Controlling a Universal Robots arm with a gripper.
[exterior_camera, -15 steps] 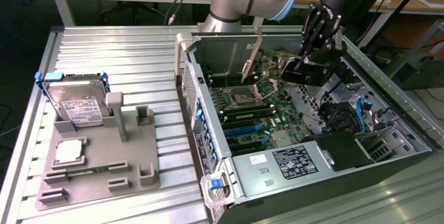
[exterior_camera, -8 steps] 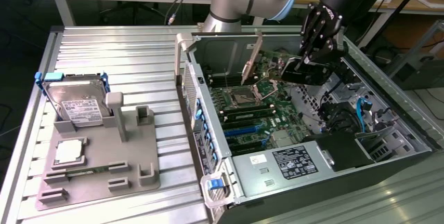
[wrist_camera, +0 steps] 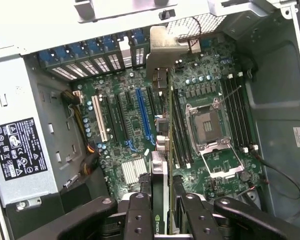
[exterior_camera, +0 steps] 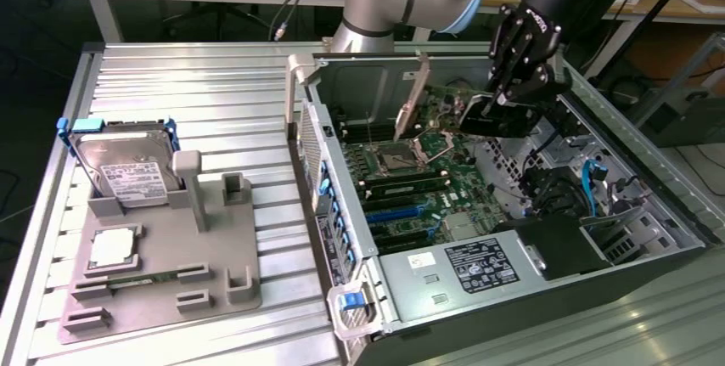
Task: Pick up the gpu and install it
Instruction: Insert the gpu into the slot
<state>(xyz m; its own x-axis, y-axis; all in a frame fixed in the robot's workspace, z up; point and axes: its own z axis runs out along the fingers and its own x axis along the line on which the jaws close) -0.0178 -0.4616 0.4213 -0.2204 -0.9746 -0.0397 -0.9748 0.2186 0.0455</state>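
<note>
Tool (wrist_camera: pixel 162 210) clamps one gpu (wrist_camera: pixel 165 125) edge-on above one motherboard (wrist_camera: pixel 210 80); one hard drive (exterior_camera: pixel 127 166) on rack.

case opening: open PC case (exterior_camera: pixel 634 141) lies on its side, top open, end effector (exterior_camera: pixel 498 115) already inside over the motherboard (exterior_camera: pixel 413 183)
held card: gpu (wrist_camera: pixel 162 150) clamped edge-on between the fingers (wrist_camera: pixel 139 210), above the expansion slots (wrist_camera: pixel 140 117)
obstacles inside: power supply (exterior_camera: pixel 481 266), black drive cage (exterior_camera: pixel 561 243), blue cables (exterior_camera: pixel 589 183), CPU socket (wrist_camera: pixel 206 127)
outside: counter (exterior_camera: pixel 204 86) mostly free; grey fixture (exterior_camera: pixel 170 260) with hard drive (exterior_camera: pixel 125 166) well apart from the case
</note>
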